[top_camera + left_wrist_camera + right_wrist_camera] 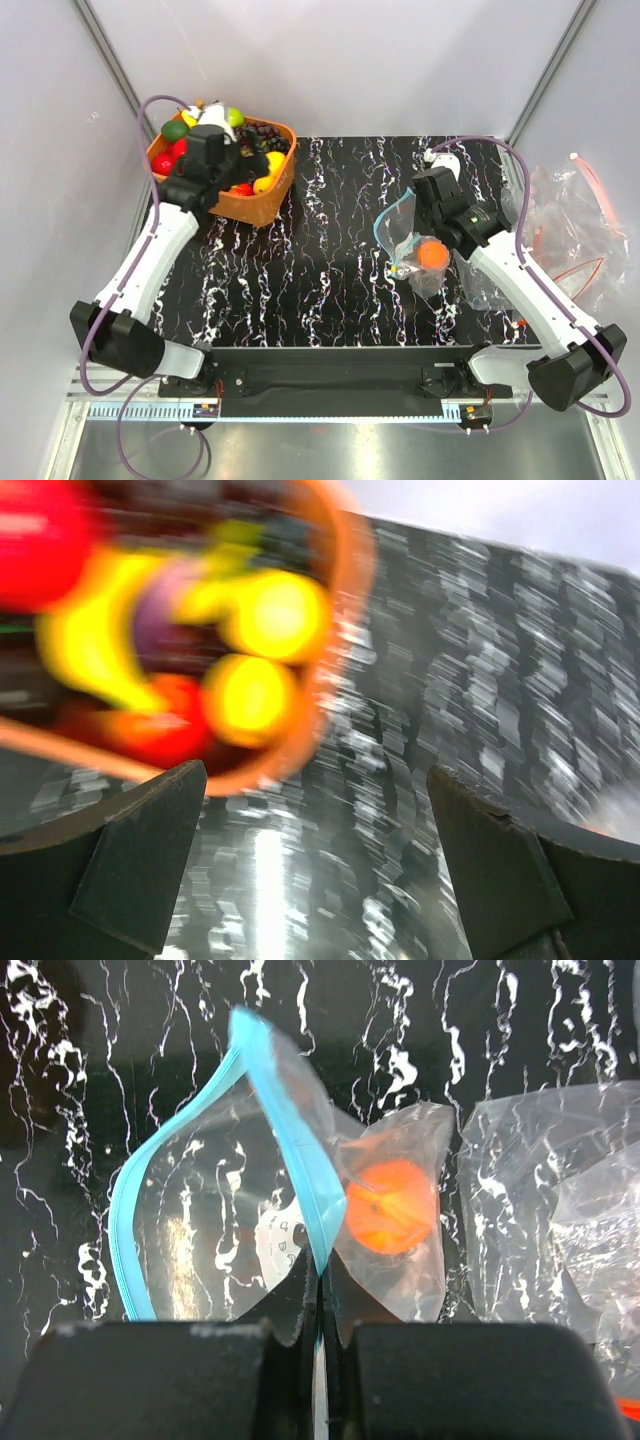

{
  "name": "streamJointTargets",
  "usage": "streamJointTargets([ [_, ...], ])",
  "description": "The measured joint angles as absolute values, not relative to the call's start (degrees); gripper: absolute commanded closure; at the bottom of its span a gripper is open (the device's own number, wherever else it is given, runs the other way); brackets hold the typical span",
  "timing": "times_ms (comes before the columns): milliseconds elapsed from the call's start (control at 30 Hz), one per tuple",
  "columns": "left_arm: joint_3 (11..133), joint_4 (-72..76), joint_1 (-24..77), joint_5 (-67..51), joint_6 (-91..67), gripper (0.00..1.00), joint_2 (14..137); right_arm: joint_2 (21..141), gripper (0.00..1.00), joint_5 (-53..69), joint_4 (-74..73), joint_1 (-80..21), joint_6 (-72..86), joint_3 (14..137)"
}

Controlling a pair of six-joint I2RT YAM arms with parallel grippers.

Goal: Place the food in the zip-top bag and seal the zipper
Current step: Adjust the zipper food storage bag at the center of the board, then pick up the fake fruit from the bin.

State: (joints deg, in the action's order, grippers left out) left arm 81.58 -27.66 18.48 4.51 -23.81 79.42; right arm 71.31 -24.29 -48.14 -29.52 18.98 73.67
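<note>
The zip-top bag (405, 248) (215, 1210) hangs over the black marbled table, mouth gaping, with one orange fruit (433, 253) (390, 1205) inside. My right gripper (418, 222) (322, 1280) is shut on the light blue zipper (380, 225) (290, 1120), pinching one side of the strip. My left gripper (212, 152) (315, 780) hangs open and empty over the orange basket (262, 208) (345, 610). The basket holds more food: red fruit (163, 163) (165, 725) and yellow fruit (275, 160) (250, 695). The left wrist view is motion-blurred.
A dark grape bunch (262, 135) and a green lime (174, 129) share the basket. A heap of clear bags with red-orange strips (570, 220) (540, 1190) lies at the table's right edge, close to the right arm.
</note>
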Motion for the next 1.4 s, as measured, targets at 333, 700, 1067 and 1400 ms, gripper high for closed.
streamJointTargets([
  [333,84.9,-31.0,3.7,12.3,-23.9,0.01,87.3,73.0,1.00,-24.6,-48.1,-29.5,16.7,75.0],
  [700,99.0,-29.9,0.4,12.2,-23.5,0.01,102.9,74.6,1.00,-24.6,-47.8,-29.5,15.2,75.0],
  [1067,102.9,-29.4,0.3,7.0,-22.5,0.48,110.8,74.5,1.00,-24.6,-47.9,-29.5,15.2,75.7],
  [1400,87.7,-23.0,0.3,-0.4,-22.8,0.53,92.8,74.5,1.00,-28.2,-53.1,-29.5,15.5,79.4],
])
